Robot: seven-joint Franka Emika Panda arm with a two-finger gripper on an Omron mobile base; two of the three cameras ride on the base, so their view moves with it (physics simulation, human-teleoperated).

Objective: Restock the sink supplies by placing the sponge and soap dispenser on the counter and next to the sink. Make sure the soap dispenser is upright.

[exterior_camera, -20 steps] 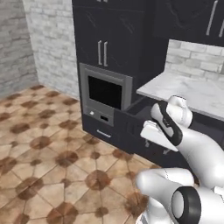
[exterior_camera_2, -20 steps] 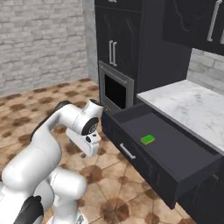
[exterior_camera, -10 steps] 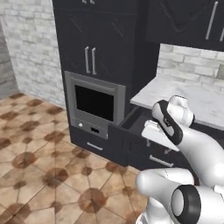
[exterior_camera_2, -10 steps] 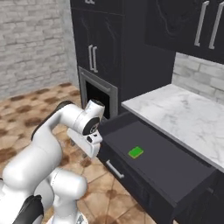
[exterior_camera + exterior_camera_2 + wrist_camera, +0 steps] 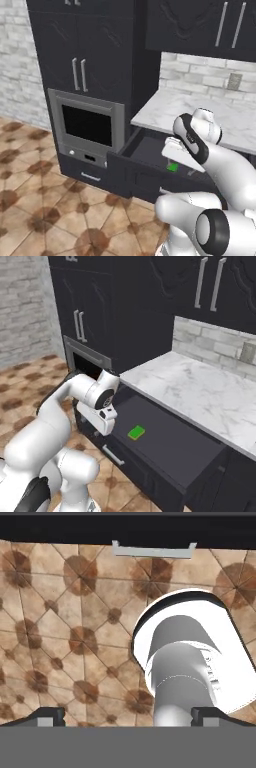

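The green sponge (image 5: 136, 432) lies flat on the floor of an open dark drawer (image 5: 175, 448), toward its left front; a sliver of the sponge (image 5: 172, 167) shows under my wrist. My gripper (image 5: 105, 429) hangs open by the drawer's front left corner, a short way left of the sponge and pointing down. In the hand view its fingertips (image 5: 48, 716) stand wide apart with nothing between them, over the tiled floor. The white marble counter (image 5: 195, 391) runs above the drawer. The soap dispenser and the sink are out of view.
A built-in oven (image 5: 87, 125) sits in the tall dark cabinet left of the drawer. Upper cabinets (image 5: 210, 286) hang over the counter, with a brick backsplash (image 5: 200, 75) behind. The drawer's metal handle (image 5: 152, 550) juts toward the tiled floor (image 5: 45, 215).
The whole picture has shifted left and grown closer, so the base has driven toward the drawer and counter. The arm keeps its pose, the gripper stays open, the sponge lies as before.
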